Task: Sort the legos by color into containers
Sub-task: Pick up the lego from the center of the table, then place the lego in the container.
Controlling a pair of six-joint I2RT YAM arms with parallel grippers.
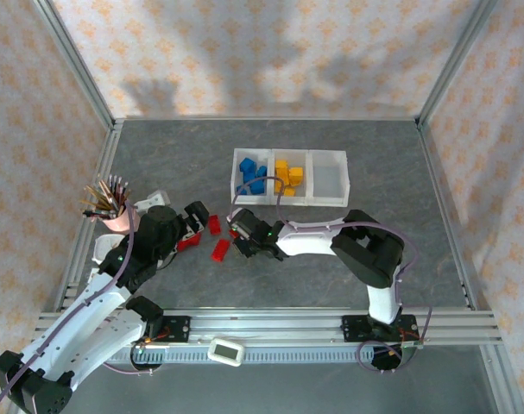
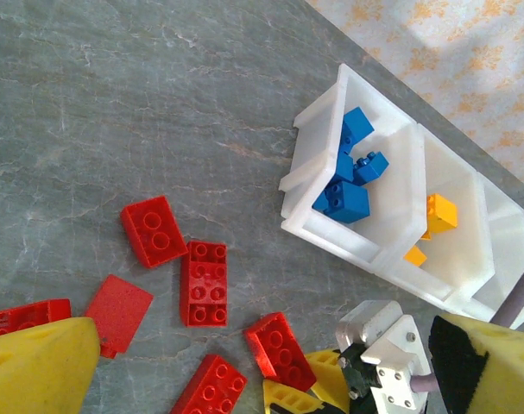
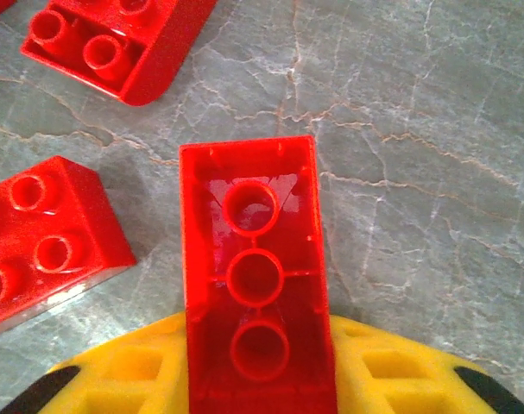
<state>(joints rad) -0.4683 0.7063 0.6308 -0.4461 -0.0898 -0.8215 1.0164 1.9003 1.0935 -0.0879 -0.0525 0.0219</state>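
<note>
My right gripper [image 3: 260,366] is shut on a red lego [image 3: 253,285]; its hollow underside faces the right wrist camera and it sits between the yellow fingers [image 3: 132,371]. In the left wrist view that lego [image 2: 279,349] sits tilted, just above the table. My left gripper [image 1: 195,226] is open and holds nothing, hovering over several loose red legos [image 2: 204,282]. The containers [image 1: 289,201] stand behind, with blue legos [image 1: 251,177] in the left bin and yellow ones [image 1: 287,175] in the middle bin. The right bin [image 1: 327,194] looks bare.
A pink cup of pencils [image 1: 115,211] stands close to the left arm. More red legos [image 1: 219,250] lie between the two grippers. A metal frame rail [image 1: 270,326] runs along the near edge, with a small white device [image 1: 226,350] on it.
</note>
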